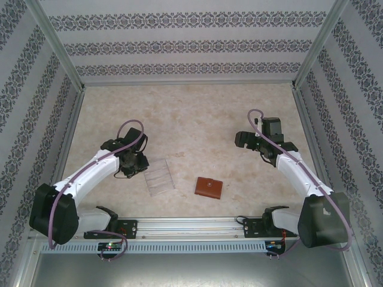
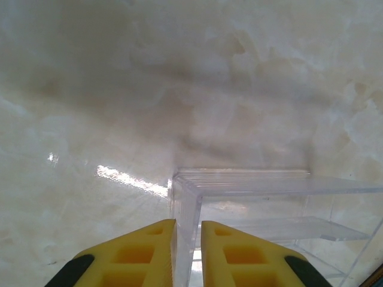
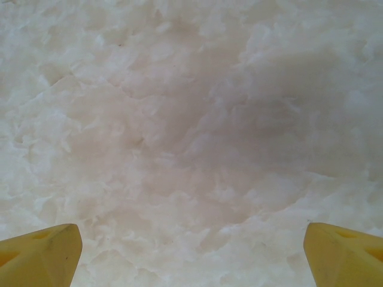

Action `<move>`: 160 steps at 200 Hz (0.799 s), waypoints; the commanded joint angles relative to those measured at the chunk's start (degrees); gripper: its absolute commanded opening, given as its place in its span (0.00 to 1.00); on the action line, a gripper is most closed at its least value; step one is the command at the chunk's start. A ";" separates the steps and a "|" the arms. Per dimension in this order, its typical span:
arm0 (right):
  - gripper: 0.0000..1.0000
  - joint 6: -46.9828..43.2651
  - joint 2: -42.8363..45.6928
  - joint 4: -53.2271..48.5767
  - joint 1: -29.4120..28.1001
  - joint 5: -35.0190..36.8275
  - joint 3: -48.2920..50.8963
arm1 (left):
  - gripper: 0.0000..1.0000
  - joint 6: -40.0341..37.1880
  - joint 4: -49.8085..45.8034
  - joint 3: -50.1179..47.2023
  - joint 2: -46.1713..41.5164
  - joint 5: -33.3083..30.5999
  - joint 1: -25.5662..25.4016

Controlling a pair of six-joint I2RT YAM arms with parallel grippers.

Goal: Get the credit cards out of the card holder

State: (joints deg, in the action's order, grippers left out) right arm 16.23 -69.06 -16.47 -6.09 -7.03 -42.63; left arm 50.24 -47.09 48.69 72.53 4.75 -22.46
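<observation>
**Ana:** Just left of the wallet [image 1: 208, 188], what is that clear thing?

**Me:** A ridged plastic rack [image 1: 160, 175], lying a little apart from the wallet. My left gripper [image 2: 188, 230] is at the rack's far-left corner, on the side away from the wallet. Its fingers [image 2: 239, 254] are drawn nearly together, with only a slit between them. The rack's wall lines up with that slit, but I can't tell whether I'm touching it.

**Ana:** And your other one?

**Me:** My right gripper [image 3: 190, 236] is spread wide over bare table [image 3: 179, 119]. It sits beyond the wallet and to its right, well apart from it, and it holds nothing.

**Ana:** Where are the cards?

**Me:** I see none. The wallet lies folded shut and flat, so I take it they are inside. No card is out yet.

**Ana:** How will it handle?

**Me:** I expect it to be light, and soft leather will give under a pinch rather than slip. It is so flat that I'd catch it by an edge, or press one flap down with one gripper and lift the other flap with the second. From above, the snap is small but visible. The cards should be thin, stiff and slick. I'd pinch whichever short end stands out of a slot and pull straight along the slot while the wallet is held down, or the whole wallet may come along.
</observation>
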 commanded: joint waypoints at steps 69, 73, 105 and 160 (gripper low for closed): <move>0.95 1.09 0.06 0.49 0.88 -2.01 -1.84 | 0.17 0.44 1.60 -1.70 1.35 1.75 -0.71; 0.95 1.09 0.06 0.61 0.93 -2.02 -1.84 | 0.17 0.31 1.67 -1.76 1.44 1.84 -0.66; 0.95 1.17 -0.02 0.64 1.01 -2.10 -1.84 | 0.17 0.05 2.27 -1.83 1.86 2.65 -0.92; 0.95 1.09 0.24 0.28 1.06 -2.05 -1.84 | 0.16 0.04 2.68 -2.02 2.41 2.33 -1.27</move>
State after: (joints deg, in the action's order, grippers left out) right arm 16.62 -69.06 -16.47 -5.72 -8.47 -43.03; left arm 50.19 -45.06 47.48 74.00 6.70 -22.57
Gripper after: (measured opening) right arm 0.948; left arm 0.152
